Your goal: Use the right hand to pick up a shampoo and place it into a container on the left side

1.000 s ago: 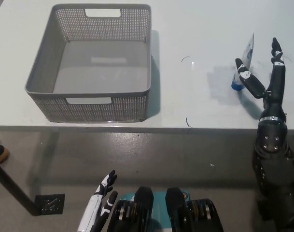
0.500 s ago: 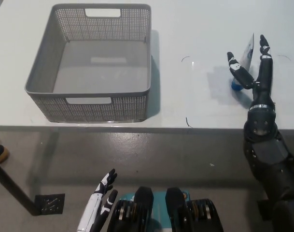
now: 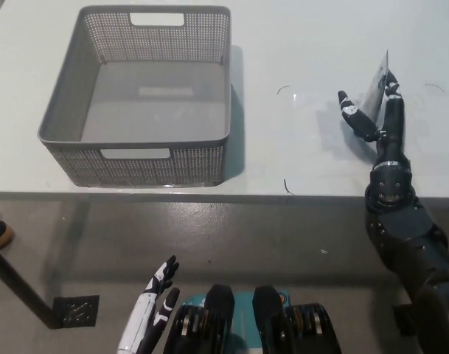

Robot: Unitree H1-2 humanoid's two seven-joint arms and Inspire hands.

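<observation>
The grey basket holds nothing; the right robot hand, fingers apart, flanks the shampoo tube.

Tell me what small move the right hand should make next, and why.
Probably close the fingers. The right hand is open around the shampoo tube on the table, not visibly gripping it. The grey basket sits empty far left; the left hand rests low.

Shampoo partly behind right hand
</observation>
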